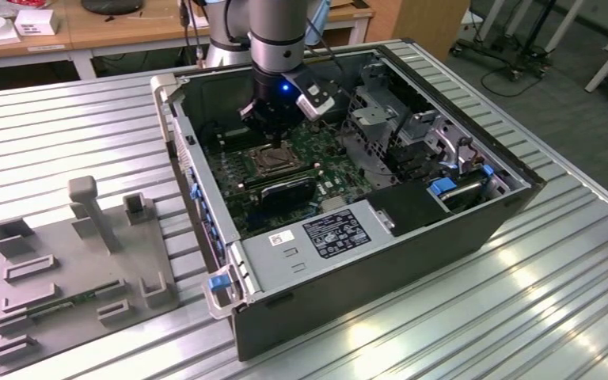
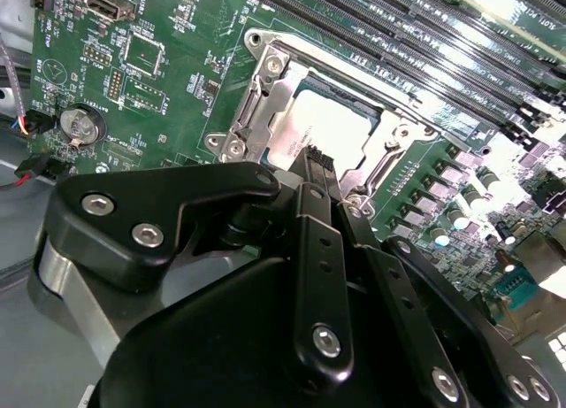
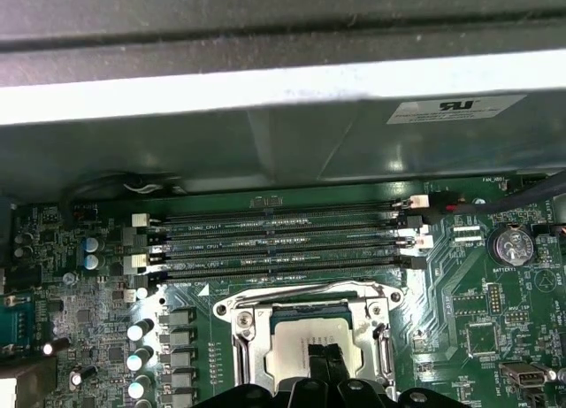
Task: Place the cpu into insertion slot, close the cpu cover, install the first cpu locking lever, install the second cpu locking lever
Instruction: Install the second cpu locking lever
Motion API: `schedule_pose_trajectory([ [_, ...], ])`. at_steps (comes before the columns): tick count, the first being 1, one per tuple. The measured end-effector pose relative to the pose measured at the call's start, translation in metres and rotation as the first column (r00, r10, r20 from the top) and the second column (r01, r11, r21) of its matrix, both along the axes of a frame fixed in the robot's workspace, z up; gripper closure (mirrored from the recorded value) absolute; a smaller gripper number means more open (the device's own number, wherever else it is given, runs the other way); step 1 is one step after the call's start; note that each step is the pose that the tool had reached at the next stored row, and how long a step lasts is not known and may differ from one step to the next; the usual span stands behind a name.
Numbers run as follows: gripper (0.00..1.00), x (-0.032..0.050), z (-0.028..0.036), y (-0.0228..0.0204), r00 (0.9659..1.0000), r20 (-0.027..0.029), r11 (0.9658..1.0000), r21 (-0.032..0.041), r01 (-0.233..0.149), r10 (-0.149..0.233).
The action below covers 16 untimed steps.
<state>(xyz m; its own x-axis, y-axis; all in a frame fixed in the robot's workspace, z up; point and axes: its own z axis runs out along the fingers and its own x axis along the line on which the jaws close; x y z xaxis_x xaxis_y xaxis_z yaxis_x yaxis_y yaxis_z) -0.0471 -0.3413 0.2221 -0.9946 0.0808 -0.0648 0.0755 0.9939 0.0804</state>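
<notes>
Fingers of the gripper (image 2: 320,165) are pressed together just above the cpu (image 2: 329,125), which already lies in the insertion slot (image 3: 311,344). The cpu cover (image 2: 265,89) frames it flat, probably so a locking lever can be worked.

A robotics lab or workshop: an open desktop computer case (image 1: 389,229) lies on a ribbed aluminium table (image 1: 557,301) beside a grey fixture plate (image 1: 72,277), under a robot arm (image 1: 278,39), with wooden benches (image 1: 124,32) (and wheeled stands (image 1: 515,39)) behind.
</notes>
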Motion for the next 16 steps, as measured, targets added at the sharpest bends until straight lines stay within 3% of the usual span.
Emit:
schedule_pose_trajectory([
  [9,0.90,0.0000,0.0000,-0.0014,1.0000,0.0001,1.0000,0.0002,0.000,0.000],
  [16,0.90,0.0000,0.0052,-0.0014,1.0000,0.0001,1.0000,0.0002,0.000,0.000],
])
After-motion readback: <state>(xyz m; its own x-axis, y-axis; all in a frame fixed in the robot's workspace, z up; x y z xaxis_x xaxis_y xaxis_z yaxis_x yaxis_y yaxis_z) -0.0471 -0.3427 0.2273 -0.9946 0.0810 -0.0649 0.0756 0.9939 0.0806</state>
